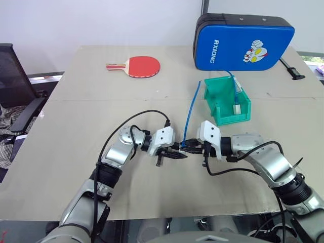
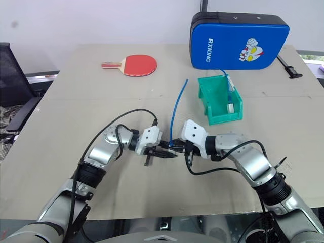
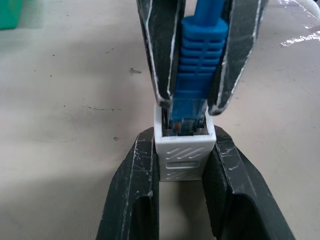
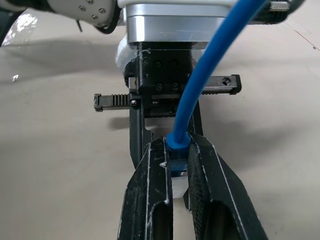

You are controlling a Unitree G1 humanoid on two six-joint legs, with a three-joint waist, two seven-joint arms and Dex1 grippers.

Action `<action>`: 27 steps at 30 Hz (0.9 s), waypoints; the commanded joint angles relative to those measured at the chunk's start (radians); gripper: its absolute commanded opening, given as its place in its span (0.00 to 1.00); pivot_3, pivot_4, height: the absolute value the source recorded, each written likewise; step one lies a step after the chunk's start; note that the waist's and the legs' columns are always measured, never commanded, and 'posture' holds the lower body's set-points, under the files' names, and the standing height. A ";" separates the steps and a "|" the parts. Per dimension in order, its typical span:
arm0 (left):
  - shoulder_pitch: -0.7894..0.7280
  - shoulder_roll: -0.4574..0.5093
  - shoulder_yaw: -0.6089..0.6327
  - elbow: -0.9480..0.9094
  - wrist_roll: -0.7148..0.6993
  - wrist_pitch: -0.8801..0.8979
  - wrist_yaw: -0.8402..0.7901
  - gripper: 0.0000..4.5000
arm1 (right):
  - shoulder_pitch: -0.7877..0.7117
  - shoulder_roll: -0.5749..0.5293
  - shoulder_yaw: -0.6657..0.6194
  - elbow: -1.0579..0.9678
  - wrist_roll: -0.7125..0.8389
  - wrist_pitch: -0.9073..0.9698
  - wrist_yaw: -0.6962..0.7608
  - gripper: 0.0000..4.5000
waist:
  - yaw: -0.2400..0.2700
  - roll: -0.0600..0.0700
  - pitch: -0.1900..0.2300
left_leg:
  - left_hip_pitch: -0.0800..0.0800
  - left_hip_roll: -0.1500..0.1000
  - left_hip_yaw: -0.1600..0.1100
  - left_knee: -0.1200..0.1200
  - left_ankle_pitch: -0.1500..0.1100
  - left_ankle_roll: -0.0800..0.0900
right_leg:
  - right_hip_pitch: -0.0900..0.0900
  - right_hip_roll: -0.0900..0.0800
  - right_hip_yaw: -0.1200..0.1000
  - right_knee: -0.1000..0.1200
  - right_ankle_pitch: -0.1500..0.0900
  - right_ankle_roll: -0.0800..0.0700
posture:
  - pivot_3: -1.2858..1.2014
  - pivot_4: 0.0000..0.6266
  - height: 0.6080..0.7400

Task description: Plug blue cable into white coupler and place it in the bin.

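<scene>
My left gripper [image 3: 182, 195] clamps the white coupler [image 3: 184, 152] just above the bench [image 1: 76, 131], well in front of the bin [image 1: 216, 104]; my right gripper [image 4: 175, 165] pinches the blue cable [image 3: 200, 65] by its boot, the plug sitting in the coupler's socket; the cable's free length rises toward the bin.

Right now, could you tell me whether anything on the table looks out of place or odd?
Nothing is spilled or damaged. One oddity: the green plastic bin already holds another blue cable with a white coupler, while the pincers join a thin blue network cable to a small white plastic coupler in front of it.
</scene>
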 commanded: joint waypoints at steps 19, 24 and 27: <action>0.014 0.000 0.019 -0.056 -0.028 0.041 0.007 0.36 | 0.014 0.030 0.040 0.156 -0.112 0.052 0.072 0.00 | -0.001 0.000 -0.011 | 0.013 0.001 0.000 -0.001 0.000 0.000 | 0.011 0.000 0.000 0.000 -0.003 -0.004 | 0.52 0.24 0.93; 0.092 0.022 0.106 -0.201 -0.098 0.148 0.100 0.89 | 0.072 0.073 -0.145 0.033 0.012 0.082 0.004 0.00 | -0.001 0.000 -0.010 | 0.013 0.001 0.000 -0.001 0.000 0.000 | 0.011 0.000 0.001 0.000 -0.002 -0.004 | 0.52 0.24 0.93; 0.197 0.043 0.191 -0.390 -0.186 0.272 0.183 0.97 | 0.116 0.083 -0.316 -0.126 0.138 0.168 -0.077 0.00 | -0.001 0.001 -0.009 | 0.011 0.002 0.000 -0.001 0.000 0.000 | 0.010 -0.001 0.000 0.000 -0.002 -0.004 | 0.52 0.24 0.93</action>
